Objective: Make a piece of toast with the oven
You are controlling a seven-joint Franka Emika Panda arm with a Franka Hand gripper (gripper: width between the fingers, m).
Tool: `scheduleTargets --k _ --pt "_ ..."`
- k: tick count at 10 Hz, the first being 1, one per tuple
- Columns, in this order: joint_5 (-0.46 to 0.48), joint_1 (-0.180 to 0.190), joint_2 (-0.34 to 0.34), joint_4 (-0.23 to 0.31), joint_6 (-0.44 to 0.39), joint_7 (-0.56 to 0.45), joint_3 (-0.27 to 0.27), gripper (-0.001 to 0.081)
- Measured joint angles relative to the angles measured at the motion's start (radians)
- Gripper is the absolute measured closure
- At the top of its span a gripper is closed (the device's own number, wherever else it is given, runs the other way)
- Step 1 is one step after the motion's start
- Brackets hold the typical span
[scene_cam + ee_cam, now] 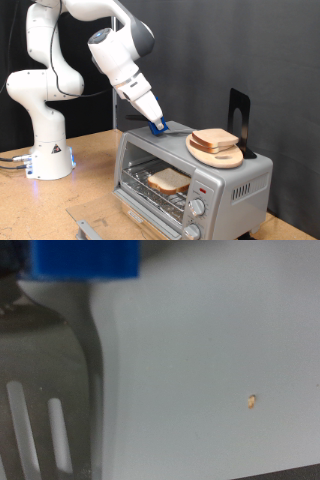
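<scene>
Now we see the piece of toast [168, 180] lying on the rack inside the oven [190, 175], whose door hangs open. On the oven's roof, near its right edge, a wooden plate [216, 154] carries two more bread slices [214, 139]. Our gripper [158, 125] touches the roof's back left part; we cannot tell if it is open or closed.

wooden plate [217, 156], two more bread slices [214, 139], black stand [239, 118]

A slice of bread [168, 180] lies inside the oven [235, 180]; a plate [216, 155] with two more slices sits on top.
</scene>
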Motion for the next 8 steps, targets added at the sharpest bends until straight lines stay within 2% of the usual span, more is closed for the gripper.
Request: scheduleTargets --k 2,4,8 --pt "-0.002 0.000 0.001 -0.002 0.066 -0.020 0.011 0.0124" --pt "0.022 0.003 0.015 -0.008 0.140 -0.083 0.023 0.0124" --pt "0.090 0.003 0.036 -0.008 0.177 -0.178 0.027 0.0124"
